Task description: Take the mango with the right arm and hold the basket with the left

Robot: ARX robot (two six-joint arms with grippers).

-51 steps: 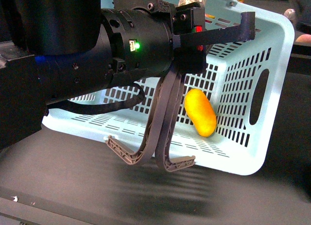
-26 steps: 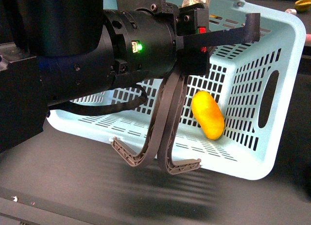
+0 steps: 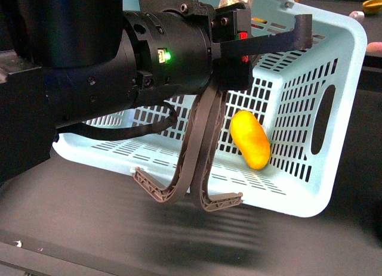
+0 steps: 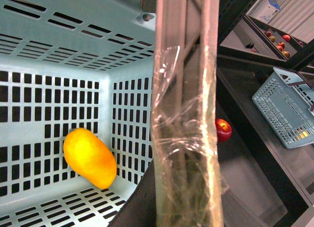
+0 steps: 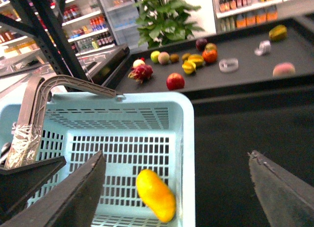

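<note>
- Mango is lying on the slotted floor of the light blue-green basket, near a corner and close to the end wall with the oval hand hole.
- Judging by this layout, the step in hand is steadying the basket while the right claw is away from the basket.
- Doing that well is looking like a matter of holding the basket level, so the smooth mango is not rolling along the floor. The right claw should also be staying clear of the rim.
- Off to the side, the right claw is pointing nearly level with its black fingers spread wide and nothing between them. Its wrist view is showing the mango in the basket.
- Reaching across the basket's near side, the left claw is sitting on a bulky black arm showing a green light. Its curved, ribbed grey-brown fingers are hanging close together in front of the near rim, with the tips splaying over the dark counter.
- The left claw is clamping the basket by its handle.
- A tape-wrapped ribbed bar is filling the middle of the left wrist view; it is the basket's handle.
</note>
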